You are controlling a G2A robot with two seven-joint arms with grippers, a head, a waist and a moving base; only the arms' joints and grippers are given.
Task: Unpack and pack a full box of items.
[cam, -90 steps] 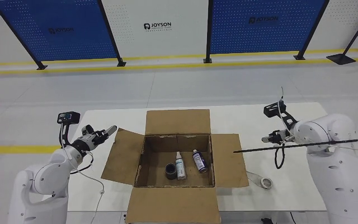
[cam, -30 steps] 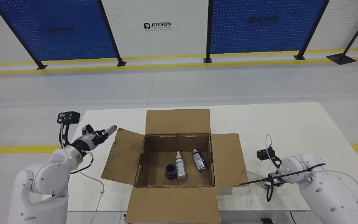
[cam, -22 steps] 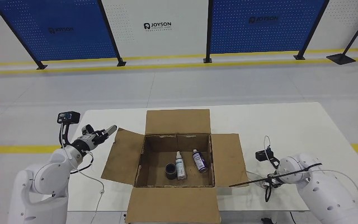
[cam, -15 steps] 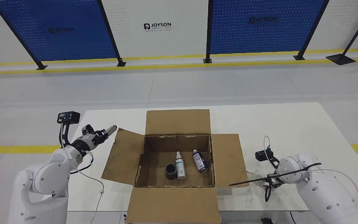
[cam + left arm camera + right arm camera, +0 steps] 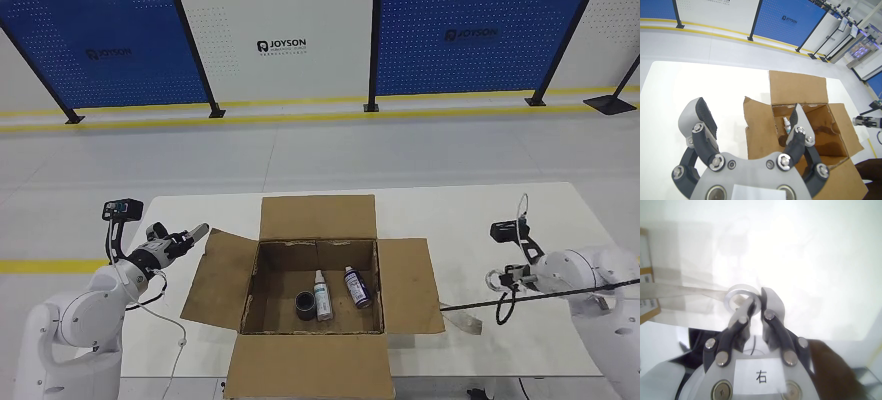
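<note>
Currently the white table (image 5: pixel 480 215) carries one open cardboard box (image 5: pixel 318 218) at its centre, with all four flaps folded outward.

**Tool state**
- Left gripper (image 5: pixel 748 103): released, jaws spread wide, nothing between them. It hangs over bare table at 9 o'clock from the box.
- Right gripper (image 5: pixel 758 296): clenched on the wall of a tape roll (image 5: pixel 743 300), one finger through the ring's hole and the other outside it. It sits at 3 o'clock from the box, beyond the right flap.

**Contents, largest first**
- A purple-labelled bottle (image 5: pixel 356 287) lies on the box floor toward 2 o'clock.
- A white bottle (image 5: pixel 322 297) lies near the centre.
- A dark short cylinder (image 5: pixel 305 305) lies just beside the white bottle, toward 8 o'clock.
- A loose strip of clear tape (image 5: pixel 687 291) trails from the roll toward the box.

**Step in hand (judgement)**
The roll is the item being handled, and it is outside the box while three items are inside. Whether this belongs to the unpacking or the packing phase cannot be determined.

**Next move (judgement)**
- If packing: carry the roll toward 9 o'clock over the right flap and lower it onto free floor on the left side of the box.
- If unpacking: set it on bare table and let go.
- In either case the trailing strip may snag or stick to the flap, so lift high enough to clear it.
</note>
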